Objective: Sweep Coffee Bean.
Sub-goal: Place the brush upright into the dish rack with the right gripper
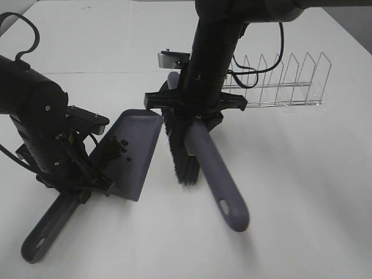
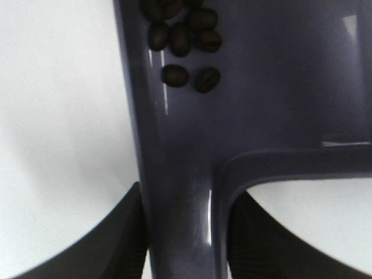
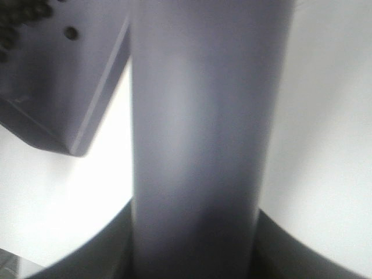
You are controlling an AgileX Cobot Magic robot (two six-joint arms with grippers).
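Note:
The coffee beans lie as a small dark cluster inside the purple-grey dustpan, near its back wall; several also show in the left wrist view. My left gripper is shut on the dustpan's handle and tilts the pan. My right gripper is shut on the brush handle, which fills the right wrist view. The black bristles hang just right of the pan's open edge, apart from it. The dustpan corner shows in the right wrist view.
A clear wire dish rack stands on the white table at the back right, behind the right arm. The dustpan handle end reaches toward the front left edge.

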